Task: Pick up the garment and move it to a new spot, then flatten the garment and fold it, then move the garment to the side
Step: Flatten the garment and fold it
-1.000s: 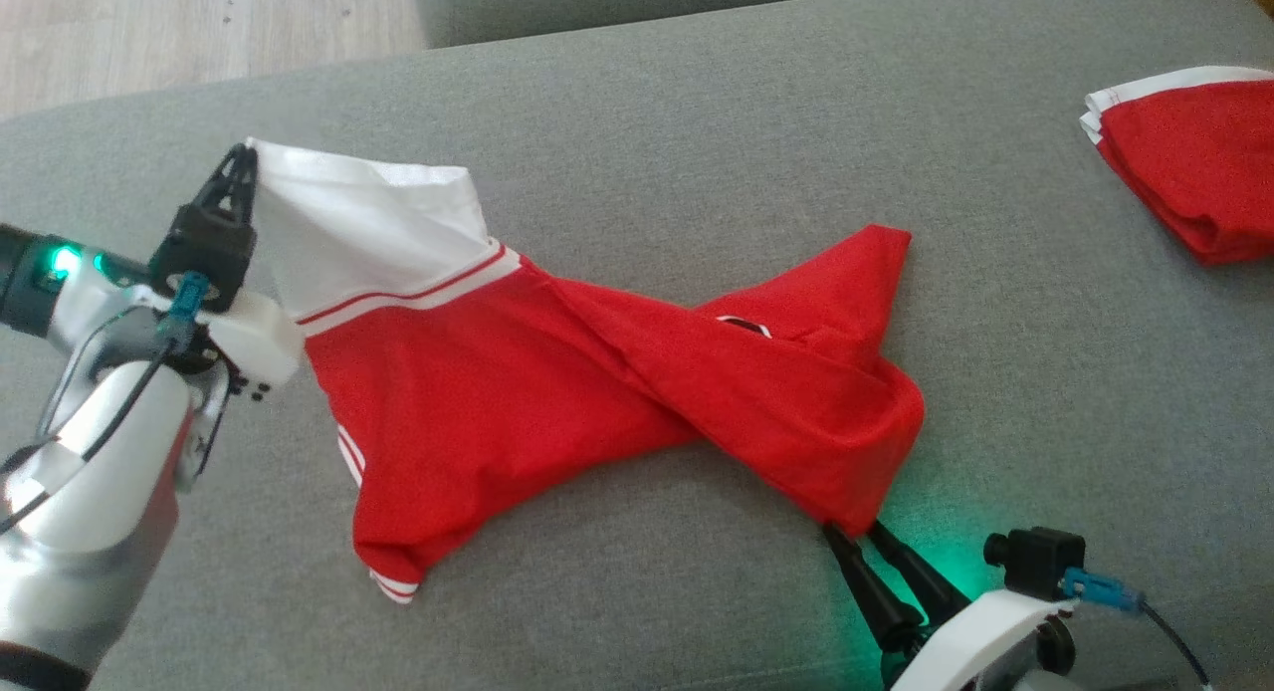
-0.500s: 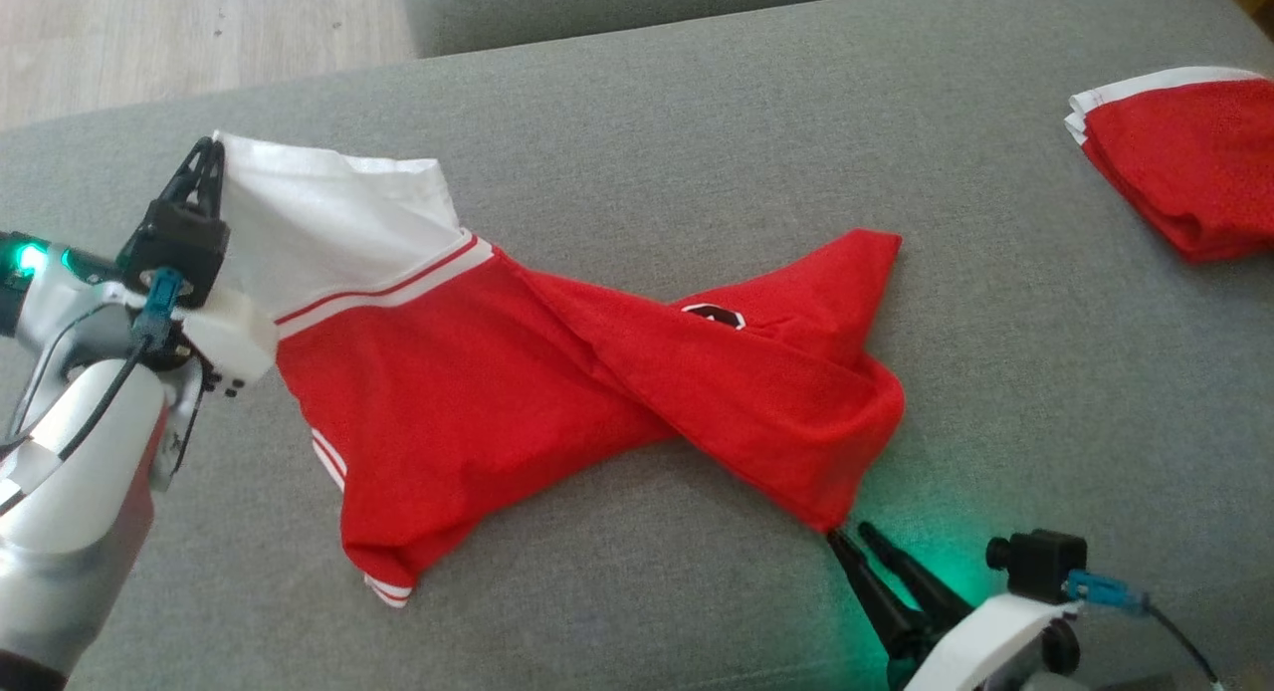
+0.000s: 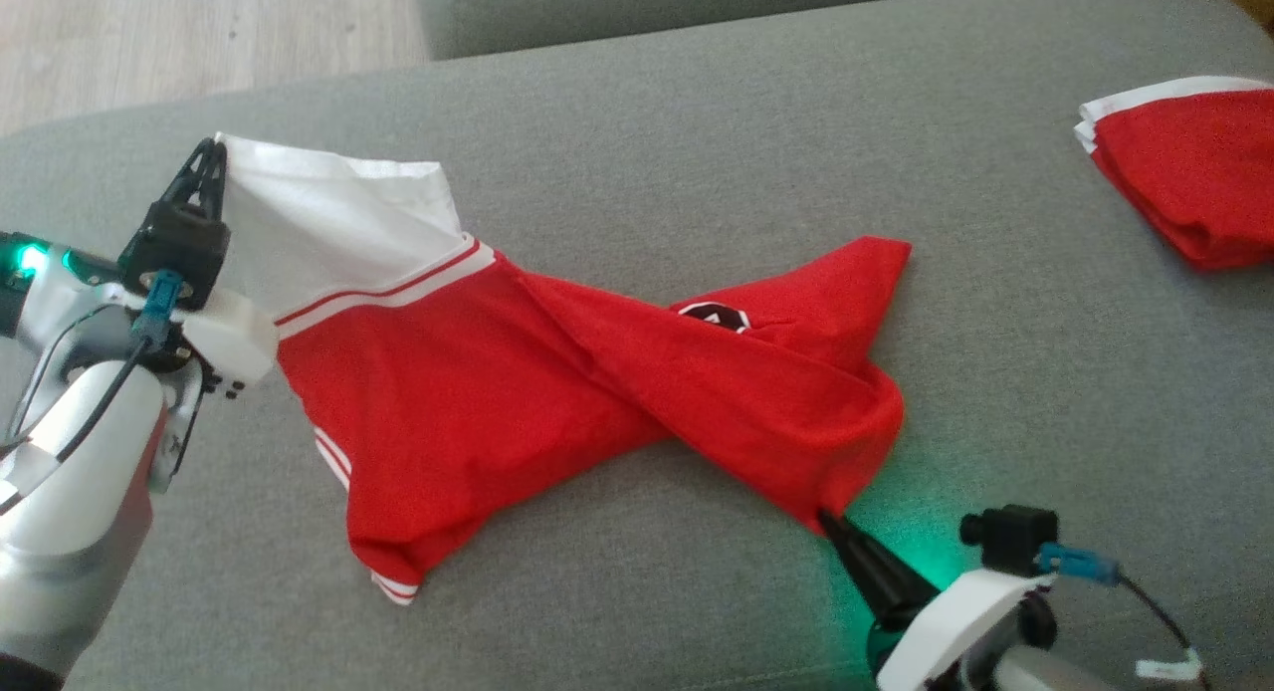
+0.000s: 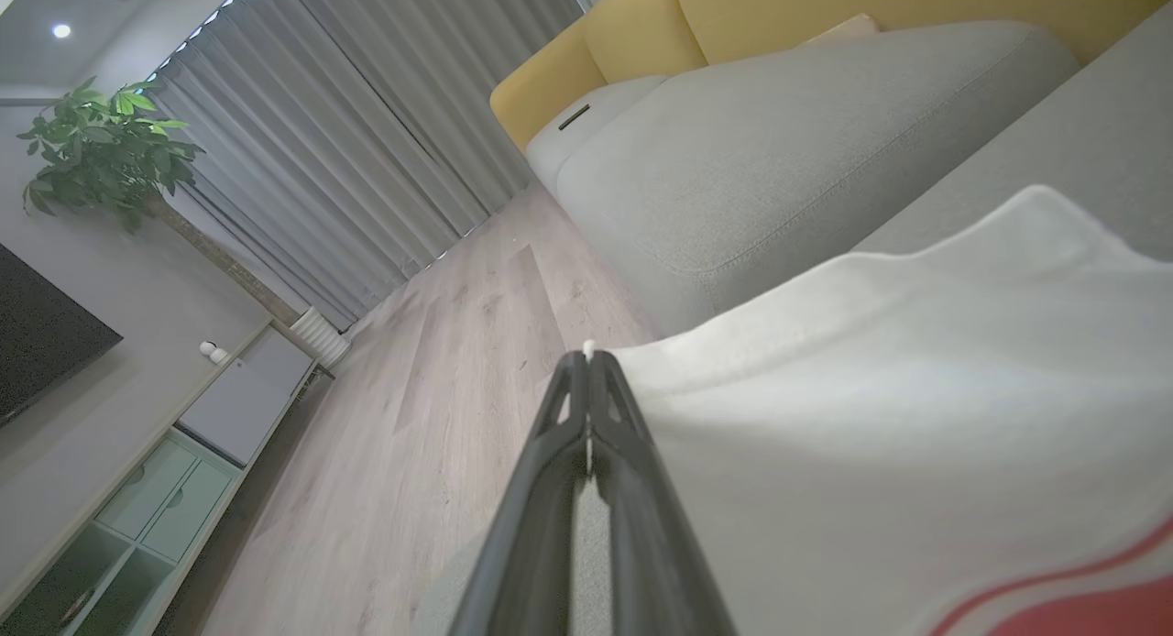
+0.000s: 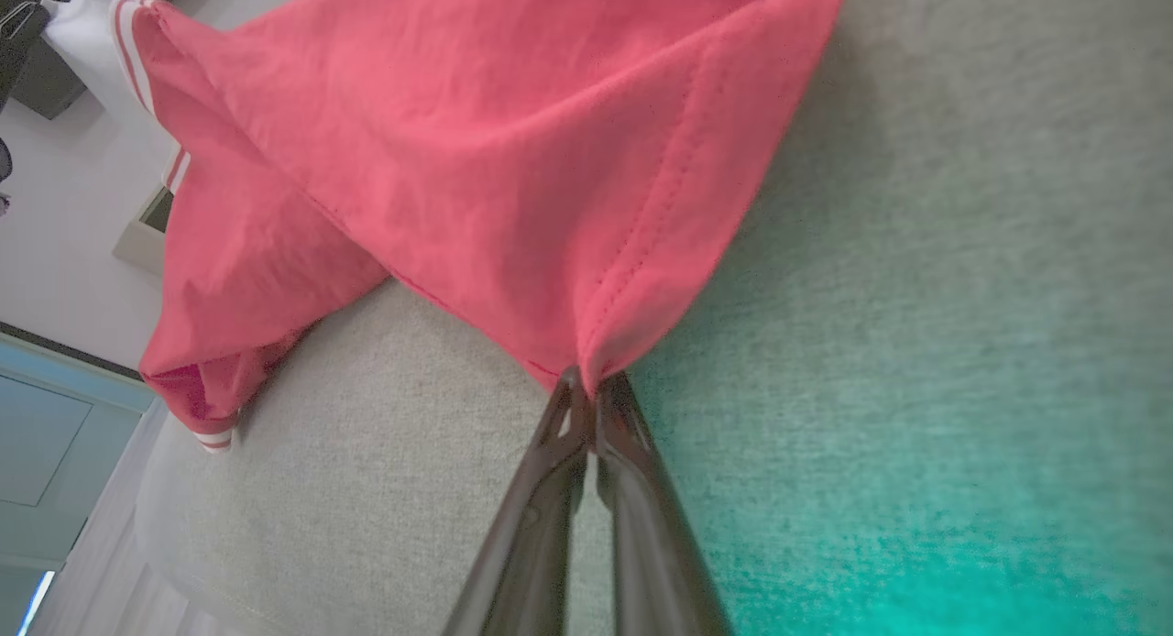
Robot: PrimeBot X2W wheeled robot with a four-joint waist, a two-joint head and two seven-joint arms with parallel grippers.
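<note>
item 1, your left claw (image 3: 211, 158): clenched on the white corner of the garment (image 3: 557, 392), with the cloth edge pinched at the fingertips. from this claw the white panel spreads toward your right claw, then gives way to a red-and-white stripe and the red body.

item 2, your right claw (image 3: 831, 522): clenched on a red corner of the same garment. in its wrist view the hem gathers to a point right at the fingertips, and the cloth fans out beyond them.

item 3, garment: red with white trim, strung between your two claws and twisted over itself midway, with a dark badge showing near the twist. one striped cuff lies on the near side, between the claws. the middle rests on the grey cushion (image 3: 697, 123).

item 4, folded red cloth (image 3: 1184, 183): on the same cushion, well beyond your right claw and off to its outer side, apart from the garment.

item 5, wooden floor (image 3: 199, 34): beyond your left claw, past the cushion edge.
</note>
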